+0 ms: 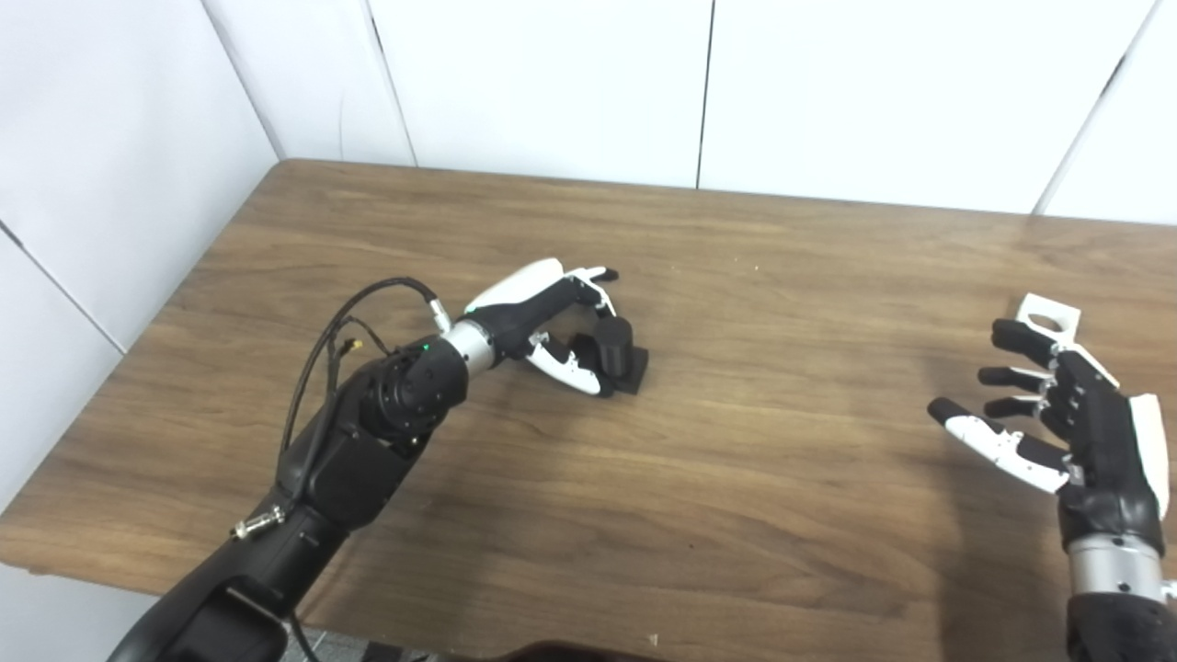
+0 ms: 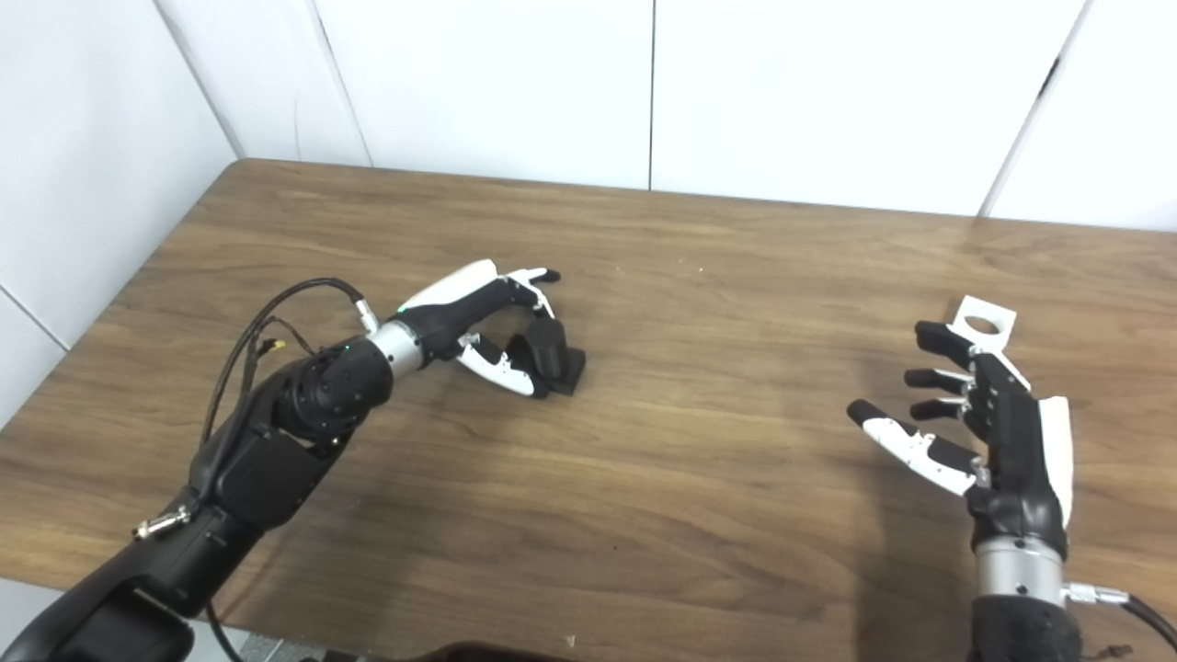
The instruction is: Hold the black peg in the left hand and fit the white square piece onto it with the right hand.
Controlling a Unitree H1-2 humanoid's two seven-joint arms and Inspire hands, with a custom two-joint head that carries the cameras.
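Right hand (image 1: 1085, 432) fingers spread, flat white square piece (image 1: 1050, 317) beyond, left hand (image 1: 552, 317) cupping cylindrical black peg (image 1: 614, 348)

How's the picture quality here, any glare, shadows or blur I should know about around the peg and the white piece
Left eye view: soft, even light; the left hand throws a faint shadow by the black peg; the edges look slightly soft. Right eye view: a mild sheen on the table at its far right; the white square piece stays readable, partly hidden behind the right hand.
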